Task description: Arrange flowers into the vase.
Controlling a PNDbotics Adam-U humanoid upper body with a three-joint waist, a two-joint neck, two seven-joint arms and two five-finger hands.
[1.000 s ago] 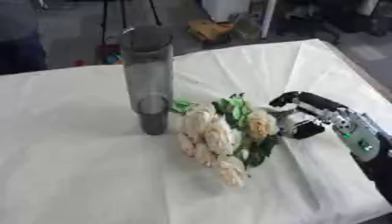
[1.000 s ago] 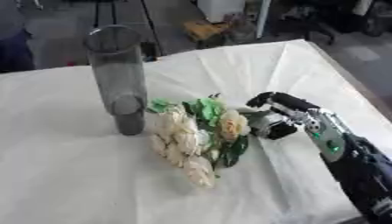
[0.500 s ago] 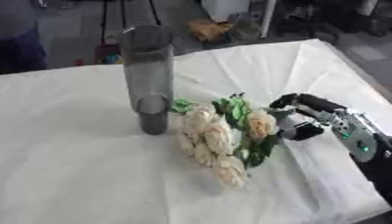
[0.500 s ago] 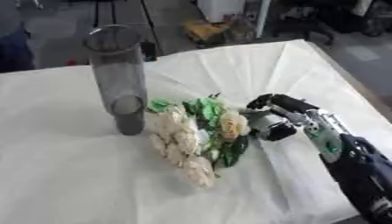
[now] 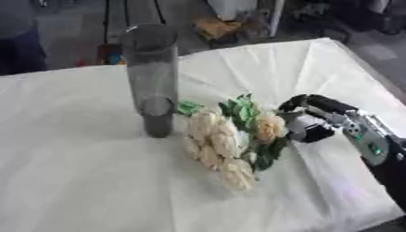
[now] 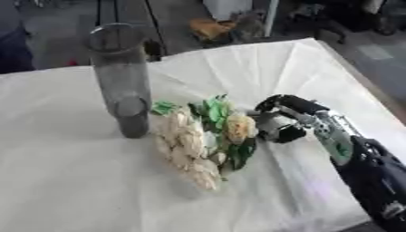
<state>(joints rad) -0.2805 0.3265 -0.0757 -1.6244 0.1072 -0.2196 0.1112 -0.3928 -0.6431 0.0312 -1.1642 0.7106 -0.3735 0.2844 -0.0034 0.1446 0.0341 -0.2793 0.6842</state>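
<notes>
Spreading under everything is the worktop (image 5: pixel 71 181), draped in a creased white cloth with fold lines fanning toward its far corner; no writing or label can be read anywhere on it or on the things it carries. Beyond the far edge lies a dim floor with dark stands and a blurred orange-brown shape, too vague to name.

Well to the left of the hand and a little farther back stands the vase (image 5: pixel 153 77), a tall, upright cylinder of smoky grey glass with an open round rim and a darker band near its base. Nothing is inside it that can be made out.

Between the vase and the hand lies the bunch of flowers (image 5: pixel 224 144), flat on the cloth, cream-white blooms packed in a close cluster, with green leaves (image 5: pixel 240 108) gathered at the far end and dark foliage along the right side. One cream bloom sits right next to the hand.

Coming in from the right, the right hand (image 6: pixel 277 122) is black with silver and a green patch on the wrist. Its fingers are curled at the right edge of the bunch, beside the leaves and that bloom; whether they actually hold a stem cannot be told.
</notes>
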